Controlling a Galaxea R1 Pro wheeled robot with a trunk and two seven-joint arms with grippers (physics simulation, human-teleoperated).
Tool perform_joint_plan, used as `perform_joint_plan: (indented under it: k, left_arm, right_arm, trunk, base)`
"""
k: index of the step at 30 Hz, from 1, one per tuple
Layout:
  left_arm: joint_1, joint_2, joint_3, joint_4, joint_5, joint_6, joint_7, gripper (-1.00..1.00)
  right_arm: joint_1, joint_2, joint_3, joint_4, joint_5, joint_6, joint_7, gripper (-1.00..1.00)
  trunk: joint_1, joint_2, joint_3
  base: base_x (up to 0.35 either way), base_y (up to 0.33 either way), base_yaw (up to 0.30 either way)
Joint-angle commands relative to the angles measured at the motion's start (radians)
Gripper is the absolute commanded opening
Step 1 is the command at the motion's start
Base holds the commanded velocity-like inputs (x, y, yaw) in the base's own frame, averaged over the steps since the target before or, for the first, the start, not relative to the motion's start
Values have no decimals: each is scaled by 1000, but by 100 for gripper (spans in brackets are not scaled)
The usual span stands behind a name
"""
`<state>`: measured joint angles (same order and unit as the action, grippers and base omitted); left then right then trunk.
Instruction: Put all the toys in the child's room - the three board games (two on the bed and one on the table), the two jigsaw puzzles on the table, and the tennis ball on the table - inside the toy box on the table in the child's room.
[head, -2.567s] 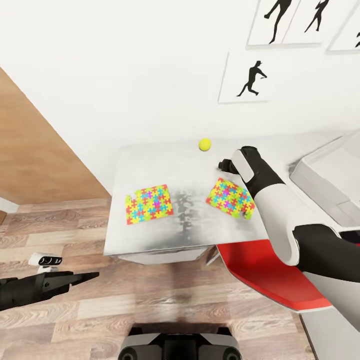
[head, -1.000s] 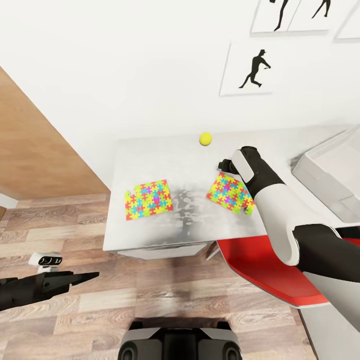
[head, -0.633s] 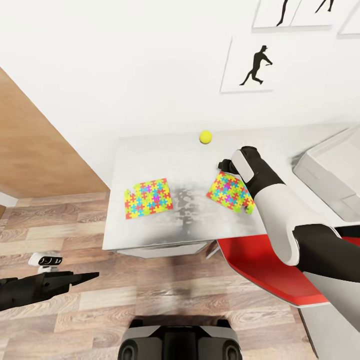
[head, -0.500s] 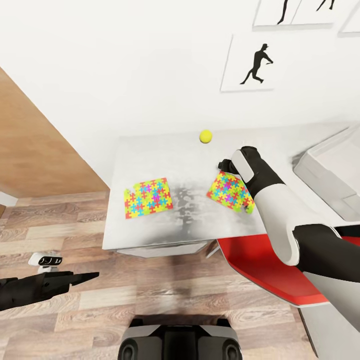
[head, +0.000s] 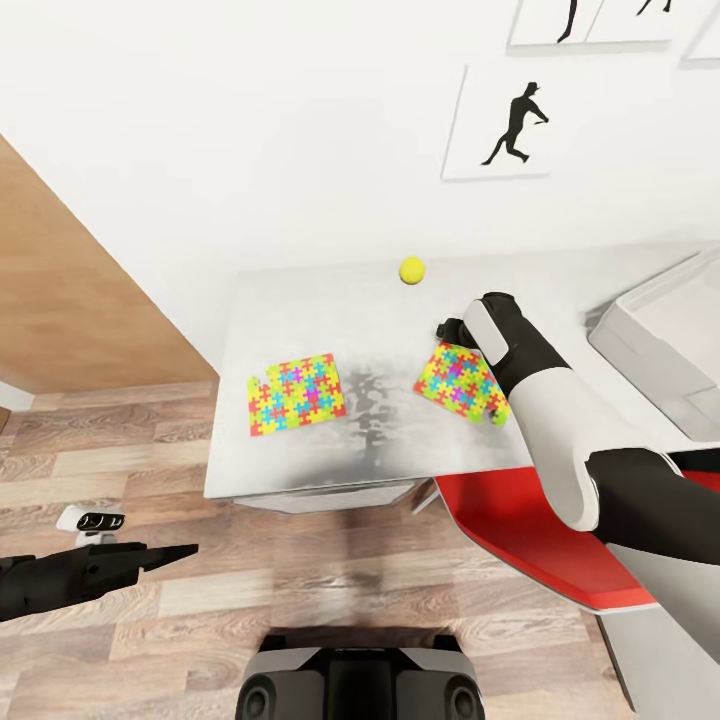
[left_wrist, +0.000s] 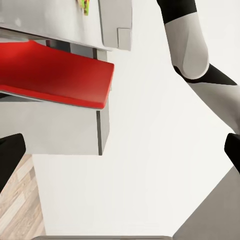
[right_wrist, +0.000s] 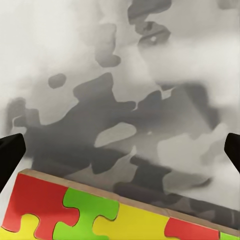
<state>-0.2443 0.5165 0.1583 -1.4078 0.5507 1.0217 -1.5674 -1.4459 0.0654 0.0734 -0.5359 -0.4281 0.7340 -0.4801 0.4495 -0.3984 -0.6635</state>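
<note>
While both arms' fingers (right_wrist: 10, 155) spread: two jigsaw puzzles (head: 296, 394) (head: 460, 383), one tennis ball (head: 411, 269).

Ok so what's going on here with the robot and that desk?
The robot is tidying toys off a grey table. Its right tool hovers open at the far edge of one jigsaw puzzle, not yet gripping it. A second jigsaw puzzle and a tennis ball lie untouched on the table. The toy box sits to the right. The left tool hangs idle over the wood floor.
</note>
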Motion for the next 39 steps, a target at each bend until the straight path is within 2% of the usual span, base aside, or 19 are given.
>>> perform_joint_plan:
  k: [1, 39]
  left_arm:
    - [-1, 0, 0, 0, 0, 11, -3, 100]
    - [-1, 0, -2, 0, 0, 11, -3, 100]
  right_arm:
    - [-1, -1, 5, -1, -11, 2, -9, 100]
    - [-1, -1, 5, -1, -12, 2, -8, 100]
  trunk:
    - [1, -2, -1]
    - [1, -2, -1]
  base:
    - [0, 0, 0]
    - [-42, 7, 0]
